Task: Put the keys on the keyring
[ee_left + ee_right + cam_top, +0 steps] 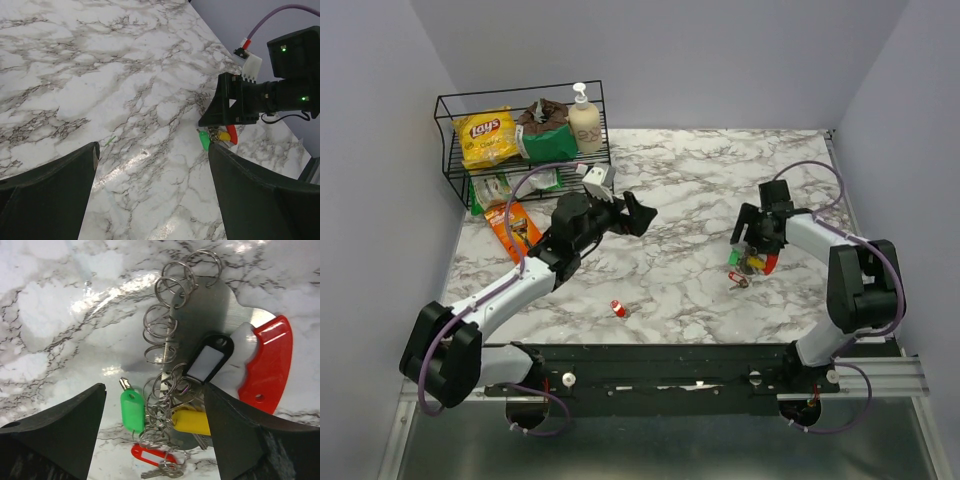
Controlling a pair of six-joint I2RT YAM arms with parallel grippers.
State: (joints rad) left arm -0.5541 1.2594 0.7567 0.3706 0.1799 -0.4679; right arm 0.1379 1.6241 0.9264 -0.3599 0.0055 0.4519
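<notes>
Nearest the arms' bases, one red-headed key (618, 309) lies alone on the marble-patterned surface (680, 200), well apart from everything else. Farther back on the right sits the keyring (270, 365) - a red curved piece on a silvery plate strung with a row of wire rings (160, 330), too overlapped to count. Bunched at its near end are one green-headed key (132, 410), one yellow-headed key (192, 422), one red tag (152, 455) and one black-framed tag (210, 360). The right hand (753, 248) hangs directly over this bunch, jaws spread wide on either side and gripping nothing; from above it hides much of the keyring. The left hand (638, 213) is raised over the middle of the surface, jaws fully wide and empty, pointing toward the right arm. Behind it one orange packet (518, 228) lies flat. At the far left corner stands one black wire rack (450, 150) - its top shelf holds one yellow Lay's bag (485, 137), one green bag (548, 140) and one pump bottle (585, 122).
</notes>
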